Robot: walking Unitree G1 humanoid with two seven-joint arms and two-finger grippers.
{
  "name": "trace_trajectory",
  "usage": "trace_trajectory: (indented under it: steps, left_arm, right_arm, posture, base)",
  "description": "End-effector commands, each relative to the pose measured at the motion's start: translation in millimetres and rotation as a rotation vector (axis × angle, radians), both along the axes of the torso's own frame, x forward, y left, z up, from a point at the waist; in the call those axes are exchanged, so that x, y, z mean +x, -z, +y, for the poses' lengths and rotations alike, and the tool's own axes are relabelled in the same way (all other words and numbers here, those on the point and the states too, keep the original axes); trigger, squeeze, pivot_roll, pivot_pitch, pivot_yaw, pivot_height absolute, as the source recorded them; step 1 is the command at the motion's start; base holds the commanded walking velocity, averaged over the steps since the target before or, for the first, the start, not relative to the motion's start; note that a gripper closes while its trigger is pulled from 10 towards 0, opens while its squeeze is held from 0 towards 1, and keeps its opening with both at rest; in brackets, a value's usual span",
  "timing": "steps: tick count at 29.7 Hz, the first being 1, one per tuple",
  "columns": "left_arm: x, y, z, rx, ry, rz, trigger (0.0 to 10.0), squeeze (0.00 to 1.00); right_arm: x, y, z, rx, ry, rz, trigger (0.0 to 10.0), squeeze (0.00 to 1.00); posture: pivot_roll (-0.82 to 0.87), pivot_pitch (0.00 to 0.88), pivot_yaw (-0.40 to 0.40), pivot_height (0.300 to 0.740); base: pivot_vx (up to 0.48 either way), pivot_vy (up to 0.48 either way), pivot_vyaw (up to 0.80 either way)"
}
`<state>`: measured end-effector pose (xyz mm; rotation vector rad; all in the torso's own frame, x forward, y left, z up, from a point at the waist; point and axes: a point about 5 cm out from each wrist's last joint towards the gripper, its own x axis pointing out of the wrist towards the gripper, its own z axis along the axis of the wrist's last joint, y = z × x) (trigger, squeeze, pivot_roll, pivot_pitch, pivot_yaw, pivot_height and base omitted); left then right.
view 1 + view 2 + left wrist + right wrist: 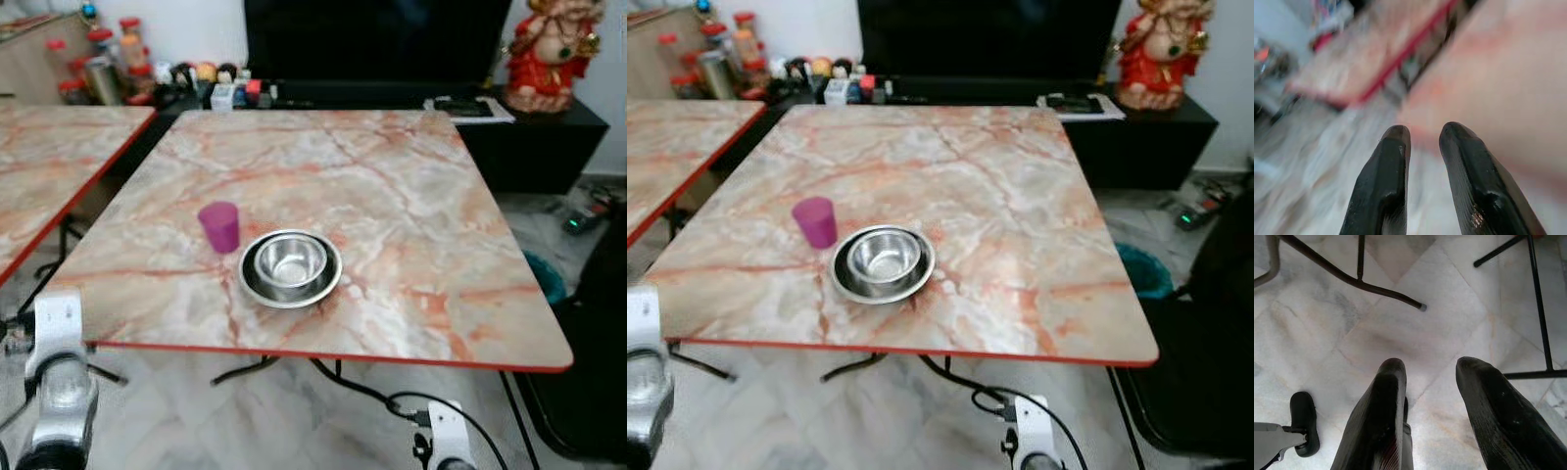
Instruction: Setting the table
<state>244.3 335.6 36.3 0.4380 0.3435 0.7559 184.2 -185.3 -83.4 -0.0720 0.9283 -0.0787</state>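
Observation:
A purple cup [219, 226] stands upright on the marble table [411, 196], left of centre near the front. Just right of it a steel bowl [289, 262] sits inside a shallow steel plate [257, 291]. Both arms hang low in front of the table's red front edge: the left arm [57, 372] at the table's left corner, the right arm [446, 441] below and right of the middle. In the left wrist view my left gripper [1422, 134] is open and holds nothing, pointing at the blurred table edge. In the right wrist view my right gripper [1432, 364] is open over the floor tiles.
A second marble table [49, 166] stands close on the left. Behind are a dark TV cabinet [529, 127] with jars [108, 69] and a red statue [551, 49]. A teal bin [544, 274] and a black chair [598, 323] are at the right. Black table legs [1371, 284] and a cable [392, 397] cross the floor.

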Motion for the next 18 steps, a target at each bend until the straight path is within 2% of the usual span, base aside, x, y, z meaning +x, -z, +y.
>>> trace_trajectory:
  steps: [1,4,9,10,11,12,14,16,17,18]
  left_arm:
    - [-14.7,11.5,6.4,0.007,-0.072,0.068,10.0,0.00]
    - [-30.5,27.3,4.9,0.031,-0.107,0.161,10.0,0.00]
    - [-41.4,41.8,0.9,0.007,-0.124,0.239,10.0,0.00]
    - [-46.9,52.5,-5.1,-0.058,-0.119,0.290,10.0,0.00]
    - [-46.9,52.5,-5.1,-0.058,-0.119,0.290,10.0,0.00]
    - [-48.6,68.8,-23.0,-0.201,-0.036,0.356,10.0,0.00]
    - [-48.8,74.0,-30.0,-0.251,-0.002,0.377,10.0,0.00]
    - [-48.8,74.0,-30.1,-0.250,-0.003,0.377,10.0,0.00]
    - [-45.6,83.9,-51.9,-0.324,0.131,0.424,10.0,0.00]
    - [-45.6,83.9,-51.9,-0.324,0.131,0.424,10.0,0.00]
  right_arm:
    - [0.6,-0.1,1.8,0.006,0.011,-0.004,10.0,0.00]
    - [0.3,0.0,1.8,0.006,0.013,-0.004,10.0,0.00]
    - [0.8,-0.2,1.5,0.005,0.014,-0.005,10.0,0.00]
    - [0.5,-0.1,1.4,0.004,0.014,-0.004,10.0,0.00]
    - [0.5,-0.1,1.4,0.004,0.014,-0.004,10.0,0.00]
    - [-0.1,0.2,1.3,0.003,0.013,0.000,10.0,0.00]
    - [-0.4,0.4,1.3,0.003,0.012,0.001,10.0,0.00]
    - [-0.4,0.4,1.3,0.003,0.012,0.001,10.0,0.00]
    - [-0.9,0.6,1.1,0.004,0.014,0.002,10.0,0.00]
    - [-0.9,0.6,1.1,0.004,0.014,0.002,10.0,0.00]
  posture:
    - [0.09,0.000,0.045,0.740]
    - [0.08,0.000,0.049,0.740]
    - [0.08,0.000,0.053,0.740]
    - [0.08,0.000,0.054,0.740]
    - [0.08,0.000,0.054,0.740]
    - [0.07,0.000,0.057,0.740]
    - [0.07,0.000,0.057,0.740]
    - [0.07,0.000,0.057,0.740]
    - [0.06,0.000,0.059,0.740]
    - [0.06,0.000,0.059,0.740]
  base:
    - [0.000,0.000,0.00]
    - [0.000,0.000,0.00]
    - [0.000,0.000,0.00]
    - [0.000,0.000,0.00]
    - [0.000,0.000,0.00]
    - [0.000,0.000,0.00]
    - [0.000,0.000,0.00]
    - [0.000,0.000,0.00]
    - [0.000,0.000,0.00]
    - [0.000,0.000,0.00]
